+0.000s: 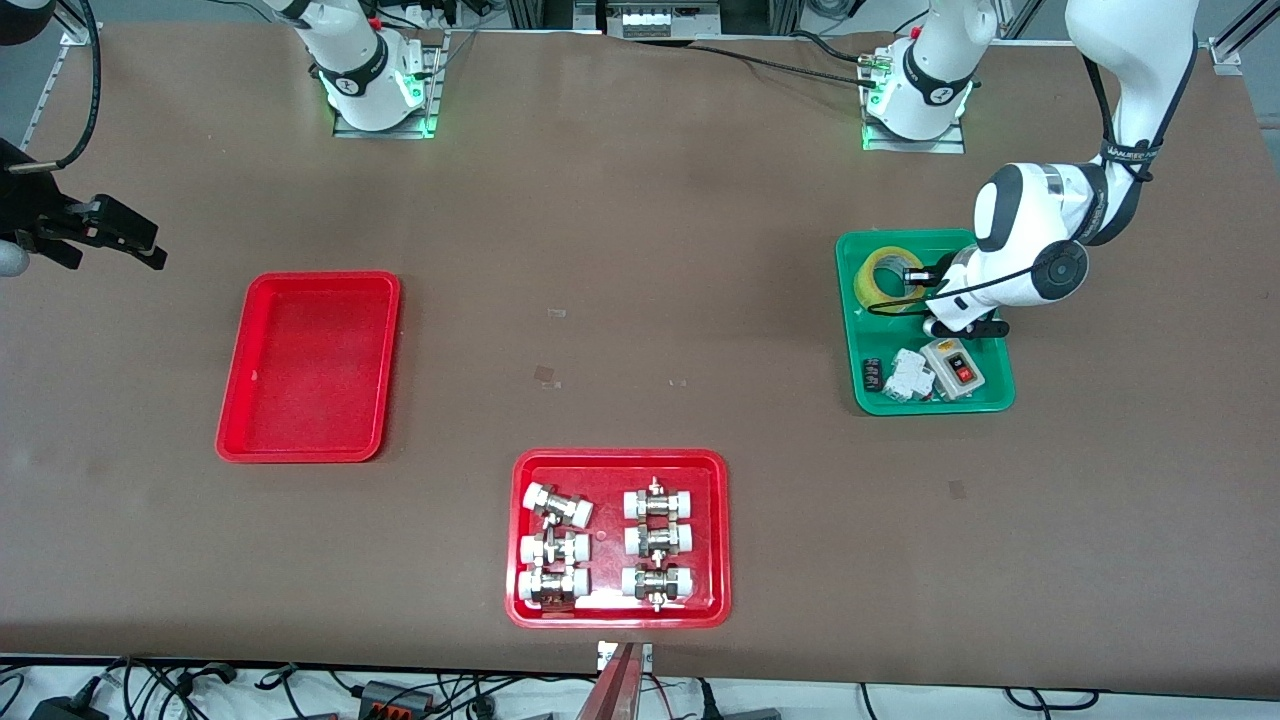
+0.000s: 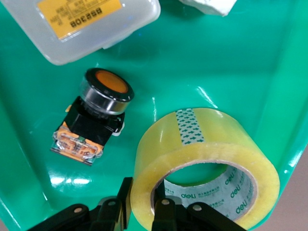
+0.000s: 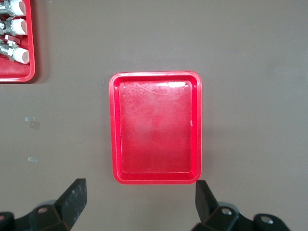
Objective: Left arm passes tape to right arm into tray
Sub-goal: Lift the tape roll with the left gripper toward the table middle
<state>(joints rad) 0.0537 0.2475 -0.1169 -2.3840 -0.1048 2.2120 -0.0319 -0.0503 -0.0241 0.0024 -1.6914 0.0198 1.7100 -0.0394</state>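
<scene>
A red tray with white-capped metal fittings (image 1: 619,538) is lying nearest the camera, close to the bench (image 1: 640,250) edge.

The left claw (image 1: 918,277) is sitting low inside the green tray (image 1: 850,300), at the left arm's end of the bench. Its fingers (image 2: 163,214) are straddling the wall of the tape (image 2: 204,166), one inside the printed core and one outside against the yellow roll, closing on it. The tape is resting tilted on the green tray's floor, in the part of it farther from the camera. Beside the roll an orange push-button (image 2: 96,113) is lying, and near that a whitish box with a yellow label (image 2: 82,24). Nearer the camera in the same tray a switch box with a red button (image 1: 955,368) is sitting.

The right claw (image 1: 110,235) is waiting in the air over the right arm's end of the bench, fingers (image 3: 72,197) spread wide and holding nothing. Below it the plain red tray (image 1: 310,366) is lying with nothing in it, well apart from the tape.
</scene>
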